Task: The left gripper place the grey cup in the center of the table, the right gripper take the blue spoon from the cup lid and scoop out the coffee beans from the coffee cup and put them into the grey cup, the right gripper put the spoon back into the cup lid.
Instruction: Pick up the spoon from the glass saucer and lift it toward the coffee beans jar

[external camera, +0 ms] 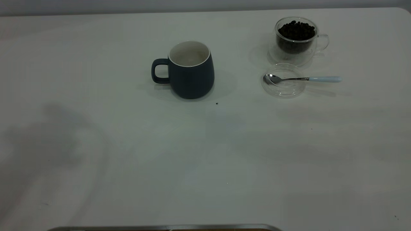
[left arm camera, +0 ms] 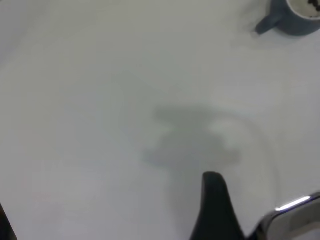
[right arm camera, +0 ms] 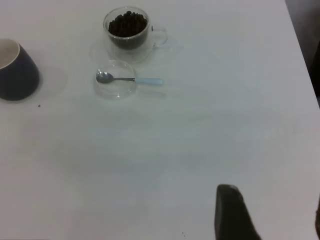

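Left end effector [left arm camera: 260, 210] hangs over bare table [external camera: 205, 166], nothing between its fingers; two dark fingers show in the left wrist view, with a gap between them, so spread as far as visible. Its shadow lies on the table just ahead of it. Grey cup [external camera: 191, 70] stands upright well apart from the left end effector, far ahead of it at the edge of the left wrist view [left arm camera: 292, 17], handle pointing toward the left arm's side. White inside; a few dark specks seen inside from the left wrist view. One small dark speck [external camera: 217, 103] on the table just beside the cup's base.

Cup lid [external camera: 283, 80], clear, lies flat far ahead of the right end effector [right arm camera: 270, 215]. Blue spoon [external camera: 301, 79] rests with bowl in the lid, light blue handle sticking out over the rim. Coffee cup [external camera: 297, 40], clear glass, upright, full of coffee beans [external camera: 297, 30], just beyond the lid, farther from the right end effector.

Right end effector over bare table, well apart from everything; only one dark finger [right arm camera: 232, 215] plainly visible, wide gap to the other at the edge, so spread, empty.
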Controlling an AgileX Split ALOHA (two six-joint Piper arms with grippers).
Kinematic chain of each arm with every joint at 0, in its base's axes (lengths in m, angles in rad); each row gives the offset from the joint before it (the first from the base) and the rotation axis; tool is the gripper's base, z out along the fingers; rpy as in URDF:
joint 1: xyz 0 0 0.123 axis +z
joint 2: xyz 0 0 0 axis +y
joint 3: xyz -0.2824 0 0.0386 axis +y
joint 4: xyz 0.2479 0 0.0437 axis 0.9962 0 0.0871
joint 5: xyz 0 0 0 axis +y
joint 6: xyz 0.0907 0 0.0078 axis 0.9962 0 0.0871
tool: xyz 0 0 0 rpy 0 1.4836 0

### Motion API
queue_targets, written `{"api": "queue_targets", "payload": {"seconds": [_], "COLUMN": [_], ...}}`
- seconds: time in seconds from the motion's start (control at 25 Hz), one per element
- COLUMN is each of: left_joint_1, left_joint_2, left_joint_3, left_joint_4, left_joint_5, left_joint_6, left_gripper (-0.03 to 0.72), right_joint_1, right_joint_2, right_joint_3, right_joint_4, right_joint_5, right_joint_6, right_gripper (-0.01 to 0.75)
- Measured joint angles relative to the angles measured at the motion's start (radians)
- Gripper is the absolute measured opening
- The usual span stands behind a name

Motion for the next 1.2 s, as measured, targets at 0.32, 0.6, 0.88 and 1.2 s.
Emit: {"api": "queue_targets", "payload": {"seconds": [0.32,0.6,0.88,1.2], "left_joint_1": [0.0,0.0,0.0,0.0], "left_joint_2": [-0.459,-0.84,-1.115,-1.276], "left_joint_3": [0.533,0.847,0.93,0.93], "left_joint_4": [0.003,0.003,0.004,0.004], "left_joint_5": [0.0,-0.028,-0.035,-0.035], "left_joint_6": [-0.152,-0.183,-0.208,-0.208], "left_gripper": [0.59,0.59,0.59,0.59], "right_joint_1": [0.0,0.0,0.0,0.0], "right_joint_2": [0.0,0.0,0.0,0.0], "right_joint_3": [0.0,0.0,0.0,0.0], "right_joint_4": [0.0,0.0,0.0,0.0], "right_joint_5": [0.0,0.0,0.0,0.0], "right_joint_6": [0.0,0.0,0.0,0.0], "right_gripper": [0.436,0.436,0.436,0.436]}}
